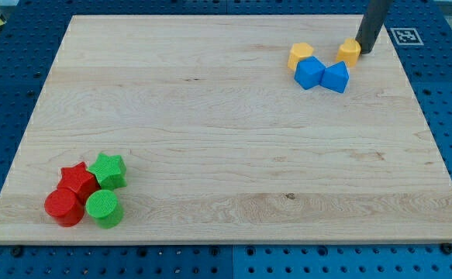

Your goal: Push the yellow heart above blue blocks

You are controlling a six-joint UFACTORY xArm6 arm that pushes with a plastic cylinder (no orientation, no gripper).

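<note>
A yellow heart block (349, 52) sits near the view's top right, just above the right blue block (336, 77). A second blue block (309, 73) touches the first on its left. A yellow hexagon block (301, 55) sits just above that left blue block. My tip (363, 50) is at the right side of the yellow heart, touching or nearly touching it. The dark rod rises from there out of the view's top.
The blocks lie on a wooden board (226, 155) on a blue pegboard table. At the view's bottom left are a red star (77, 181), a green star (108, 170), a red cylinder (63, 208) and a green cylinder (102, 208), clustered together.
</note>
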